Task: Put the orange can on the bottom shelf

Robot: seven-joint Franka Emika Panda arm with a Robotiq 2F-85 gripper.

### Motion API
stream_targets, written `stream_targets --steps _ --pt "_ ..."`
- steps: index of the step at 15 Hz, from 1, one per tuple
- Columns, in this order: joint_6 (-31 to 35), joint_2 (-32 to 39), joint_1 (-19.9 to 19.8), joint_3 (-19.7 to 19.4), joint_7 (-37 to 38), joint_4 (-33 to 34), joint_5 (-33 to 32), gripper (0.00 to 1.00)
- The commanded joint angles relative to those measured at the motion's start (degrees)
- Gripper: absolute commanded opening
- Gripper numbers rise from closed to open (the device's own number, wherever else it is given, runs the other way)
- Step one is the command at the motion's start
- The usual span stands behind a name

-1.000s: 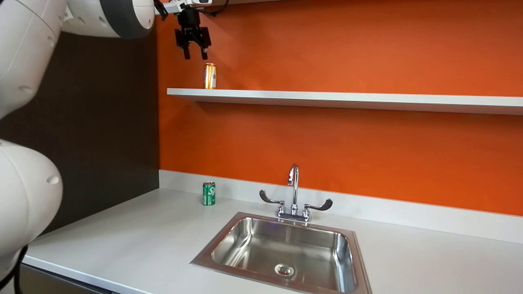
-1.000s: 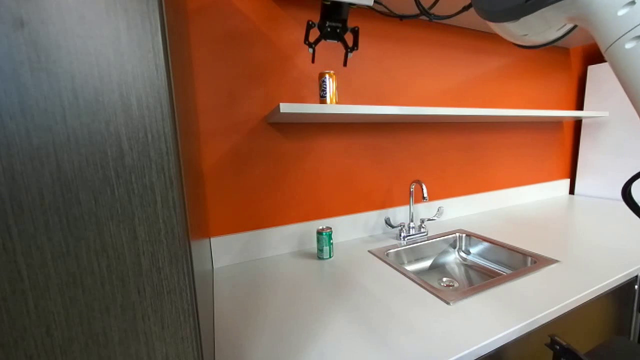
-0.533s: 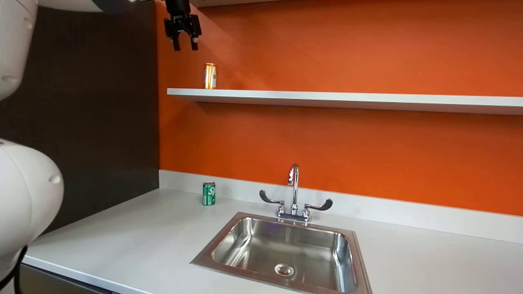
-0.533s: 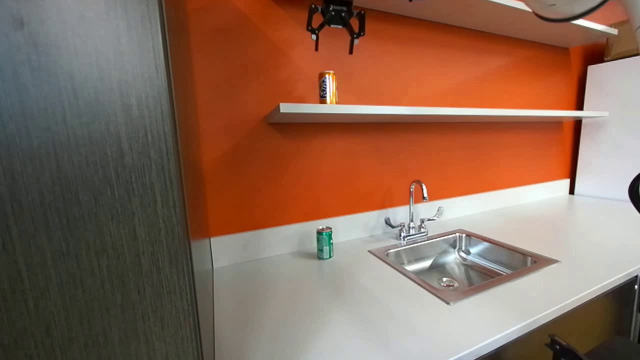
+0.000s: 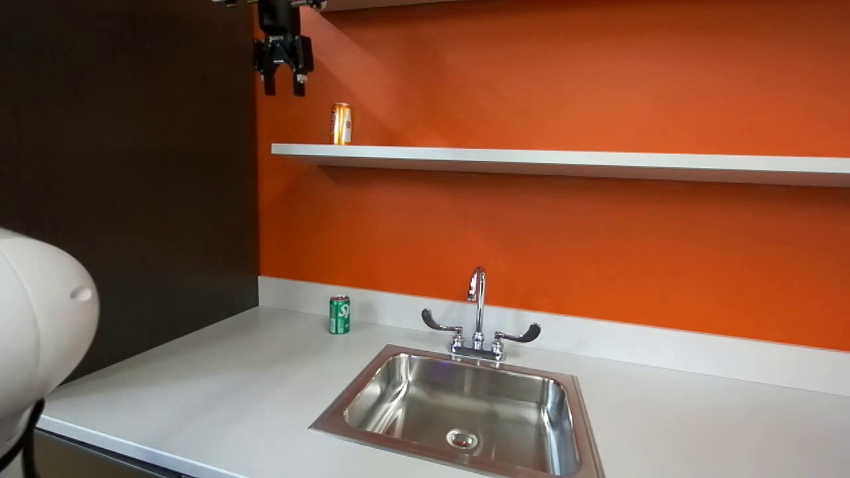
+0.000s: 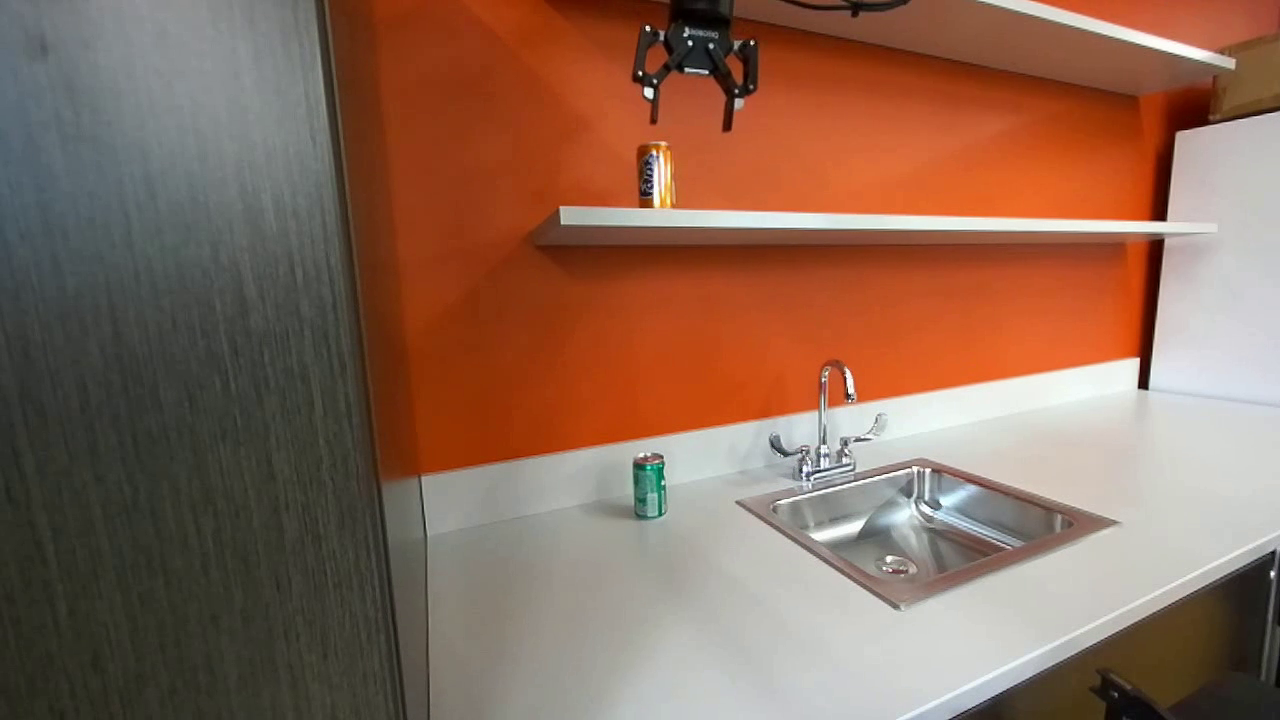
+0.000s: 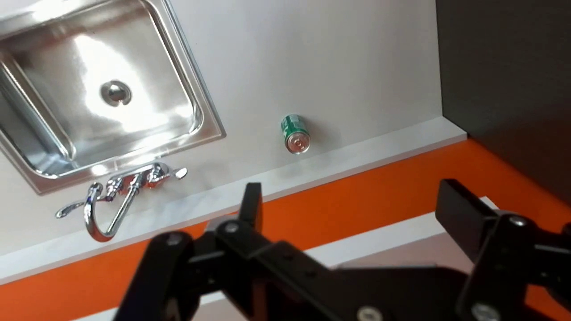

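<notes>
The orange can [image 5: 341, 124] stands upright on the bottom shelf [image 5: 531, 158], close to its left end. Both exterior views show the can [image 6: 656, 176] and the white shelf [image 6: 900, 228]. My gripper [image 5: 284, 89] is open with nothing between its fingers. It hangs pointing down, above shelf height and apart from the can. In an exterior view the gripper [image 6: 691, 122] appears above and a little right of the can. In the wrist view the open fingers [image 7: 350, 191] have the white shelf edge [image 7: 383, 238] behind them; the orange can does not show there.
A green can [image 5: 339, 315] stands on the counter [image 5: 219, 392] below the shelf. A metal sink [image 5: 584, 425] and faucet [image 5: 479, 305] are right of it. A dark panel [image 5: 133, 199] borders the left side. An upper white shelf [image 6: 1000, 40] runs overhead.
The open gripper rose, then came down again, moving left in one exterior view and right in the other, away from the can. The arm has mostly left both exterior views. The can stayed put.
</notes>
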Motion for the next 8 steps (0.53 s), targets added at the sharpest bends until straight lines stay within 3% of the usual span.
stream_targets --steps 1,8 --pt "4.39 -7.54 -1.36 -1.42 -0.98 -14.47 3.97 1.0" --pt "11.79 -15.06 -2.83 -3.15 -4.95 -35.92 4.59 1.0"
